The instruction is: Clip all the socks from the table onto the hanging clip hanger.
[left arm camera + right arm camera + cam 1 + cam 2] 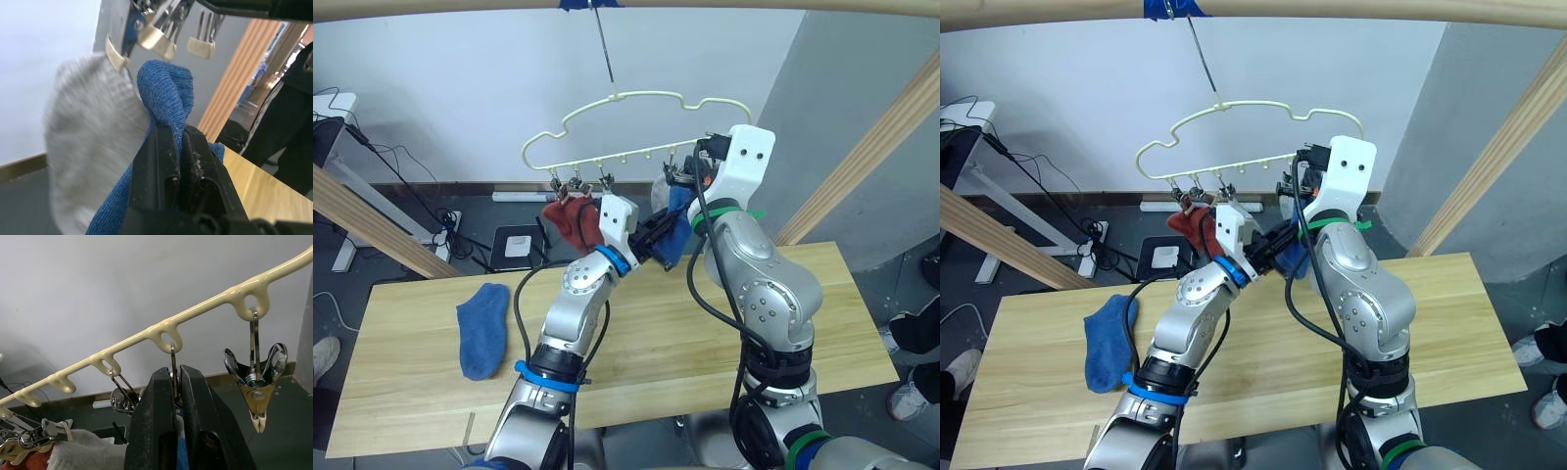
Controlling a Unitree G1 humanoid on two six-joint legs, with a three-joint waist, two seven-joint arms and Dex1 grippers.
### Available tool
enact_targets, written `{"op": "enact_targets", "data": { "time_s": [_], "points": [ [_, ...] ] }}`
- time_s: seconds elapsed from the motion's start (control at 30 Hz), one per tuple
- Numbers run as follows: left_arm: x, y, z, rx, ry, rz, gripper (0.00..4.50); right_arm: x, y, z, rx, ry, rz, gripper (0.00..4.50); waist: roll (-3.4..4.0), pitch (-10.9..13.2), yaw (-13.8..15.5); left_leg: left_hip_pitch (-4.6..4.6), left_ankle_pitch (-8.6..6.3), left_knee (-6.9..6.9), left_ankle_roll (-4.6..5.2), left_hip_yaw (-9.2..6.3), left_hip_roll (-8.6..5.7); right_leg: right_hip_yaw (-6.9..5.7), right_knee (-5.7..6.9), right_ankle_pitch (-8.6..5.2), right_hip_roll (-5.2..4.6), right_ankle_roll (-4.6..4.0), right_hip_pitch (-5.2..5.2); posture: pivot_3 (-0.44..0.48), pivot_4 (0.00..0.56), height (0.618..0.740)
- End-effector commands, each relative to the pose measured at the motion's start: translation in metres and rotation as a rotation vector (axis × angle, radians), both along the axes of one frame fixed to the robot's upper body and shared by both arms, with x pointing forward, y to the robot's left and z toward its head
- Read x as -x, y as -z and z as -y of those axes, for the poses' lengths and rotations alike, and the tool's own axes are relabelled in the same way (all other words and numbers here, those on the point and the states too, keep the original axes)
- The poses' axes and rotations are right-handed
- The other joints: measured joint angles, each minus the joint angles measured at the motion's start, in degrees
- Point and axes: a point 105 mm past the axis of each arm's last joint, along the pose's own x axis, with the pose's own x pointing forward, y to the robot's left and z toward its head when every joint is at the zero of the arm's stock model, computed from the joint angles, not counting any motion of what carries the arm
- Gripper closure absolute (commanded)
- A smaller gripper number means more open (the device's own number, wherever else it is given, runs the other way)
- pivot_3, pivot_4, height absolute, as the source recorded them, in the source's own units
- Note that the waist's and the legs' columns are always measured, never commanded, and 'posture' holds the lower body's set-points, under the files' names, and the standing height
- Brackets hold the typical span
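Note:
The cream clip hanger hangs above the table's far edge. Two rust red socks hang from its left clips, and a light grey sock hangs from a clip further along. My left gripper is shut on a blue sock, holding its edge up just under the clips beside the grey sock. At the hanger's row of clips, my right gripper is shut on a metal clip. An empty clip hangs beside it. Another blue sock lies flat on the table's left part.
Round wooden poles frame the scene: one across the top, slanted ones at the left and right. Cables and a white box lie on the floor behind the table. A person's shoes show at the right edge.

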Motion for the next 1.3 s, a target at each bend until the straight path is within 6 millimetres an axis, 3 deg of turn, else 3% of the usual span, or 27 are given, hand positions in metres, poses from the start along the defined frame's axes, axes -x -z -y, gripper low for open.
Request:
{"op": "enact_targets", "data": {
  "time_s": [0.03, 0.63, 0.73, 0.9, 1.13, 1.3],
  "points": [
    [-0.001, -0.017, 0.002, 0.012, -0.002, 0.062, 4.50, 0.011, -0.024, -0.012, -0.069, -0.046, 0.075, 4.50, 0.00, 0.0, 0.0, 0.00, 0.00, 0.00, 0.00, 0.00, 0.00, 0.00, 0.00, 0.00, 0.00, 0.00, 0.00, -0.277, 0.257, 0.740],
    [-0.010, -0.025, 0.006, 0.009, -0.011, 0.085, 4.50, 0.013, -0.018, -0.016, -0.056, -0.070, 0.045, 4.50, 0.00, 0.0, -0.1, -0.01, 0.00, 0.00, 0.00, 0.00, 0.00, 0.00, -0.01, 0.00, 0.00, 0.00, 0.00, -0.282, 0.254, 0.740],
    [-0.010, -0.027, 0.007, 0.014, -0.008, 0.089, 4.50, 0.014, -0.017, -0.016, -0.061, -0.067, 0.043, 3.61, 0.00, 0.0, -0.2, -0.01, 0.00, 0.01, 0.00, 0.00, 0.00, -0.01, -0.01, 0.00, 0.00, 0.00, 0.00, -0.282, 0.254, 0.740],
    [-0.010, -0.027, 0.008, 0.012, -0.006, 0.092, 4.50, 0.015, -0.018, -0.017, -0.065, -0.081, 0.043, 1.75, 0.00, 0.0, -0.5, -0.01, 0.00, 0.01, 0.00, 0.00, 0.00, 0.00, -0.01, 0.00, 0.00, 0.01, 0.00, -0.283, 0.254, 0.740],
    [-0.009, -0.031, 0.006, 0.028, 0.000, 0.115, 4.50, 0.023, -0.010, -0.015, -0.011, -0.162, 0.032, 1.75, 0.00, 0.0, -0.9, -0.02, 0.00, 0.00, 0.00, -0.01, 0.00, 0.00, 0.00, 0.01, 0.00, 0.01, -0.01, -0.283, 0.252, 0.740],
    [-0.008, -0.027, 0.002, 0.001, 0.013, 0.107, 3.13, 0.036, -0.002, -0.013, 0.099, -0.257, 0.042, 1.72, 0.00, 0.0, -0.9, -0.02, 0.00, 0.01, 0.00, -0.01, 0.00, 0.00, -0.01, 0.01, 0.00, 0.01, 0.01, -0.286, 0.248, 0.740]
  ]
}}
